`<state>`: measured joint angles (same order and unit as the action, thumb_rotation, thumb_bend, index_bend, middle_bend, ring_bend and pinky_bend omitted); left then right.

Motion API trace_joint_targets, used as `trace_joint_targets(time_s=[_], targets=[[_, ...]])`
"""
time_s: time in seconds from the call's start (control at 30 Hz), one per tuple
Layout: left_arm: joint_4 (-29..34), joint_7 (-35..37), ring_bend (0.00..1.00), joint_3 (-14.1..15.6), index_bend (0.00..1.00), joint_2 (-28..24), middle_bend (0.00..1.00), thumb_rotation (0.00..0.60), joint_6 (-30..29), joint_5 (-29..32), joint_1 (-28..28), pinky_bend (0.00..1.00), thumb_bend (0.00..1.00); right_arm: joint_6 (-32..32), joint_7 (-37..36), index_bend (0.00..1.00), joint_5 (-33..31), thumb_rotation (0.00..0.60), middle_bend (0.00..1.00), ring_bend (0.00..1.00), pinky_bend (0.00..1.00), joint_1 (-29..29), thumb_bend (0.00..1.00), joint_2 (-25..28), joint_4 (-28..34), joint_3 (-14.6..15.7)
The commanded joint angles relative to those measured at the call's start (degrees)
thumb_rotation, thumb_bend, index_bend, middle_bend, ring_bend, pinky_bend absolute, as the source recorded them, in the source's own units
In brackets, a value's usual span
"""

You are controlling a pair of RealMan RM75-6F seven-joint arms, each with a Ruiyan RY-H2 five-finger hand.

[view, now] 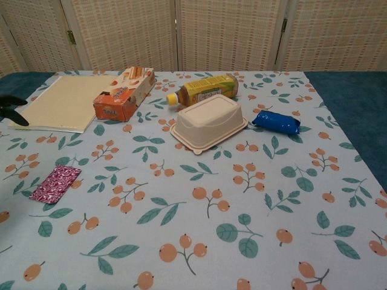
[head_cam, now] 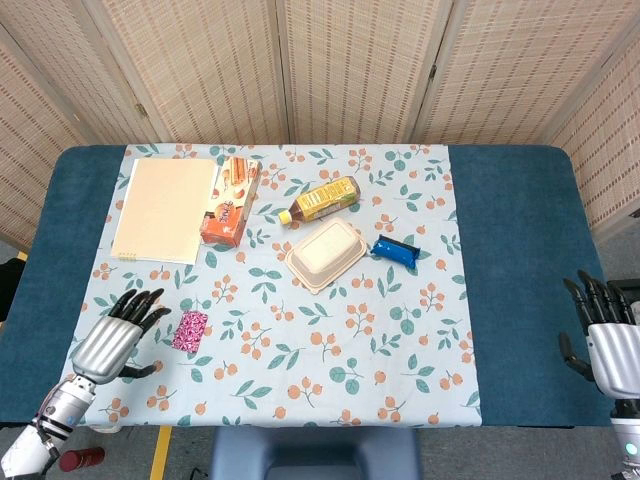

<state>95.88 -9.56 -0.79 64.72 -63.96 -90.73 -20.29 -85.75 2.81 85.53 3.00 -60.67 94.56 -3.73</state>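
Note:
My left hand hovers over the near left part of the floral tablecloth, fingers spread and empty; its dark fingertips show at the left edge of the chest view. Closest to it is a small pink patterned packet, just to its right, not touched. My right hand is off the table's near right edge, fingers apart, holding nothing.
A cream notebook, an orange snack box, a yellow tea bottle lying on its side, a beige lidded container and a blue wrapped packet lie on the far half of the cloth. Wicker screens stand behind the table.

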Motion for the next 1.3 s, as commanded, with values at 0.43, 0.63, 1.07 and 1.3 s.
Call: trace_joint_targets(time_s=[0.43, 0.63, 1.07, 1.3], targets=[[2.27, -1.91, 0.0, 0.09, 0.27, 3.86, 0.0, 0.385, 10.33, 5.57, -6.83, 0.0, 0.08, 0.54, -0.89, 0.0, -0.1, 0.6, 0.0, 0.0, 0.0, -0.04, 0.5, -0.27, -0.6, 0.31], [0.47, -3.04, 0.0, -0.48, 0.28, 6.49, 0.0, 0.291, 12.54, 8.97, -8.51, 0.0, 0.08, 0.7, -1.34, 0.0, -0.17, 0.6, 0.0, 0.0, 0.0, -0.04, 0.5, -0.65, -1.15, 0.36], [-5.66, -5.56, 0.0, -0.05, 0.29, 11.79, 0.0, 0.263, 12.84, 14.25, -9.2, 0.0, 0.08, 0.88, -1.6, 0.0, -0.59, 0.6, 0.0, 0.0, 0.0, -0.23, 0.5, -0.84, -1.51, 0.44], [-7.54, -4.73, 0.0, 0.75, 0.29, 12.02, 0.0, 0.261, 12.27, 15.25, -8.64, 0.0, 0.09, 0.69, -1.14, 0.0, -0.4, 0.6, 0.0, 0.0, 0.0, -0.27, 0.5, -0.87, -1.11, 0.44]])
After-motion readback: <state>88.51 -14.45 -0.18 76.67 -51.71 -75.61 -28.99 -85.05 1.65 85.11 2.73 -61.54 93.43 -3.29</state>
